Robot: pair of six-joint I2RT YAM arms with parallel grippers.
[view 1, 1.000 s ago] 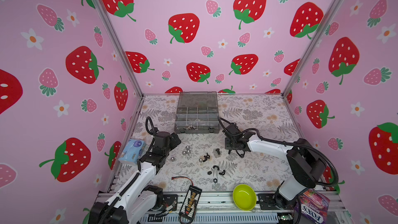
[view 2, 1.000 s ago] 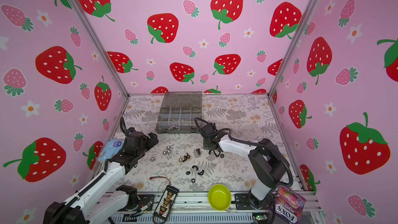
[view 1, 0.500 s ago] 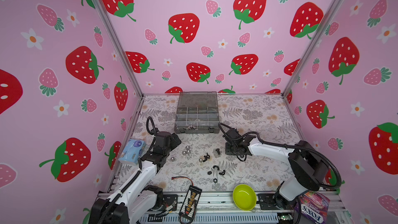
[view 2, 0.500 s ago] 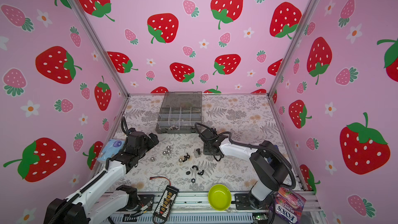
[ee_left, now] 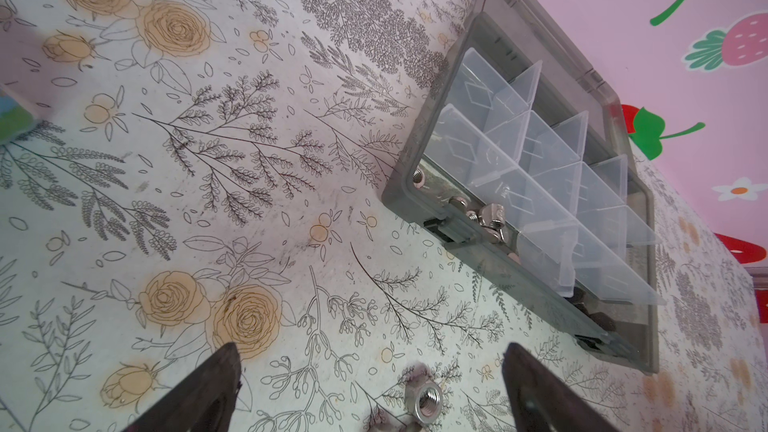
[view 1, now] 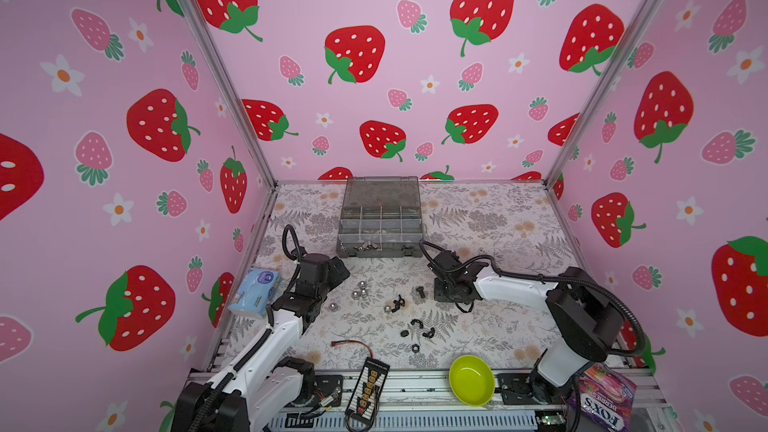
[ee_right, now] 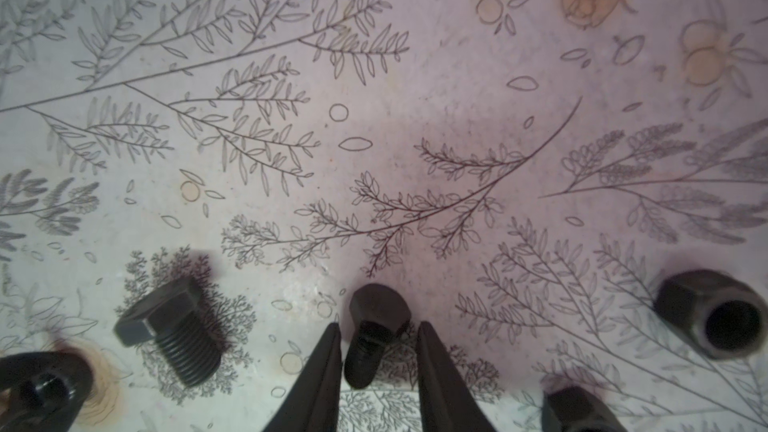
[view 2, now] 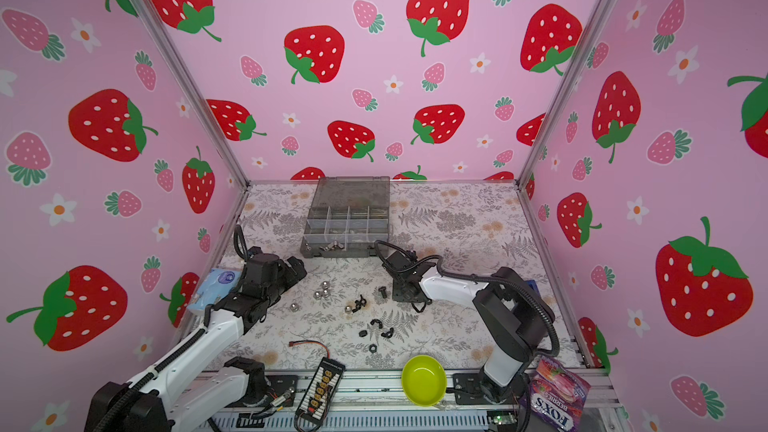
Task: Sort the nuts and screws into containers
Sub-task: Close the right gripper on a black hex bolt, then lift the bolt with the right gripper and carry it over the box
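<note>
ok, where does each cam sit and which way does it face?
Top views: high in front, facing down and back; left arm, right arm, organizer box.
Left wrist: on the left arm, looking past the open left gripper, over a silver nut to the box.
Right wrist: on the right arm, close to the table; right gripper flanks a black screw.
Shared: top and left wrist views both show the box.
</note>
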